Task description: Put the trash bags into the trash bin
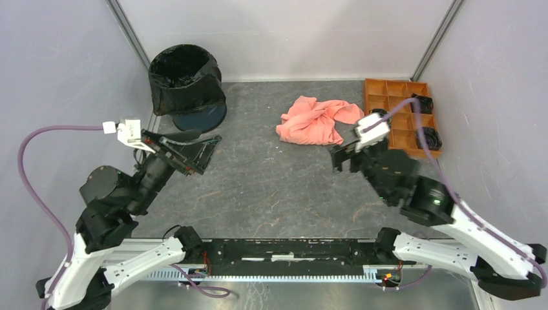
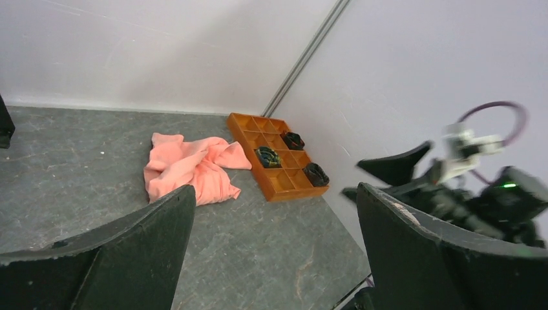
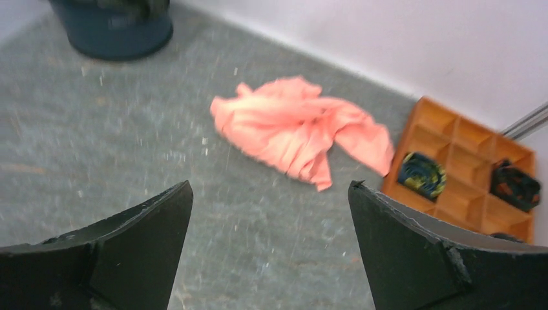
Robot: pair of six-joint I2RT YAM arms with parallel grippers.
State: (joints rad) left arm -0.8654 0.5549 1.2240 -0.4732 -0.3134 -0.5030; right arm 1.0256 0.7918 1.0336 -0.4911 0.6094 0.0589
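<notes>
Trash bag (image 1: 184,90) is lining the trash bin (image 1: 207,117), draping over its rim, in the worktop's (image 1: 271,187) far left corner. I am holding my left claw (image 2: 274,194) and right claw (image 3: 270,186) wide, both gripping nothing.

The top external camera looks steeply down from above and behind the arm bases, taking in the whole table (image 1: 271,187) up to its far edge. The left wrist camera sits high near the table's left edge and faces the far right corner. The right wrist camera, high above the surface, faces the far edge. All three views share the pink cloth (image 1: 313,121) and the orange tray (image 1: 378,103).
</notes>
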